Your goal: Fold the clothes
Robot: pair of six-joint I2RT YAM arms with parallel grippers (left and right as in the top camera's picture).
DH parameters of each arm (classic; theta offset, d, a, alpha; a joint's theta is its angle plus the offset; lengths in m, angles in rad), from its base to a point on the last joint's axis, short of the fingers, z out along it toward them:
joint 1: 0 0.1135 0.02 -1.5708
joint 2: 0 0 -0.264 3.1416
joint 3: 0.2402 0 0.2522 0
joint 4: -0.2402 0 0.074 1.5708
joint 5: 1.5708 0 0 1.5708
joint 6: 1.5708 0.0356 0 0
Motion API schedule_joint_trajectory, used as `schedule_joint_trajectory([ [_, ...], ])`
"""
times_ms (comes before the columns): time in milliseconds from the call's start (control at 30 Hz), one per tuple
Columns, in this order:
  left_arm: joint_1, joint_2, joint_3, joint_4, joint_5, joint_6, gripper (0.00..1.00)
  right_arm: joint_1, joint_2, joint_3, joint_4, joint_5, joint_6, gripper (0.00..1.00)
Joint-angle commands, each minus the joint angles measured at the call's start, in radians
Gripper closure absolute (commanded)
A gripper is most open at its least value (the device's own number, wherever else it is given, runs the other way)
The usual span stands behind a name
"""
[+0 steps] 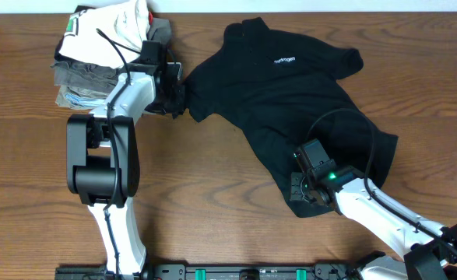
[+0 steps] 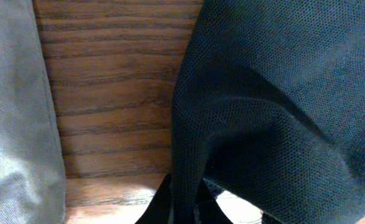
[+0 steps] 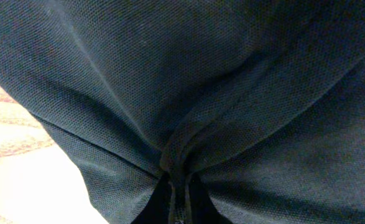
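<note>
black shirt pinched in right tool, white logo (overhead only)

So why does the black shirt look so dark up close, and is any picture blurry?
Overhead: even light, sharp, the black shirt shows little detail beyond its white lettering. Left wrist: the weave and the grain of the table are crisp; the grey cloth at the left edge looks softer. Right wrist: the shirt fills the view, and the table at lower left is washed out.
</note>
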Motion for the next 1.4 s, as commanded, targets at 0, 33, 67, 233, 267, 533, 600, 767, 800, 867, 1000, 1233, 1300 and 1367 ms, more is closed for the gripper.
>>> schedule_joint_trajectory([
  [0,0.003,0.010,0.015,-0.011,-0.037,-0.002,0.94,-0.011,0.008,0.024,-0.012,0.016,-0.018,0.99],
  [33,0.003,0.005,0.017,-0.014,-0.045,-0.001,0.94,-0.013,0.007,0.038,-0.020,0.016,-0.024,0.99],
  [67,0.003,-0.003,0.021,-0.021,-0.060,-0.002,0.94,-0.017,0.004,0.059,-0.034,0.016,-0.036,0.99],
  [233,0.003,-0.058,0.036,-0.050,-0.095,-0.001,0.94,-0.064,-0.023,0.194,-0.150,0.017,-0.104,0.99],
  [267,0.003,-0.076,0.036,-0.052,-0.095,-0.001,0.94,-0.075,-0.027,0.222,-0.176,0.017,-0.117,0.99],
  [533,0.003,-0.241,0.036,-0.071,-0.142,-0.001,0.94,-0.167,-0.041,0.446,-0.388,0.016,-0.203,0.99],
  [600,0.003,-0.291,0.036,-0.077,-0.166,-0.001,0.94,-0.184,-0.048,0.491,-0.428,0.016,-0.219,0.99],
  [767,0.003,-0.385,0.036,-0.078,-0.174,-0.001,0.94,-0.219,-0.056,0.533,-0.457,0.017,-0.254,0.99],
  [800,0.003,-0.395,0.036,-0.078,-0.174,-0.001,0.94,-0.224,-0.056,0.533,-0.459,0.017,-0.254,0.99],
  [867,0.003,-0.412,0.036,-0.081,-0.174,-0.001,0.94,-0.237,-0.058,0.534,-0.468,0.018,-0.258,0.99],
  [1000,0.003,-0.428,0.036,-0.082,-0.174,-0.002,0.94,-0.269,-0.092,0.541,-0.474,0.030,-0.273,0.99],
  [1233,0.002,-0.457,0.036,-0.082,-0.173,-0.006,0.94,-0.390,-0.193,0.569,-0.488,0.047,-0.317,0.99],
  [1300,0.002,-0.457,0.036,-0.082,-0.173,-0.008,0.94,-0.424,-0.196,0.569,-0.503,0.042,-0.328,0.99],
  [1367,0.002,-0.457,0.035,-0.082,-0.173,-0.016,0.94,-0.438,-0.187,0.566,-0.529,0.038,-0.328,0.99],
])
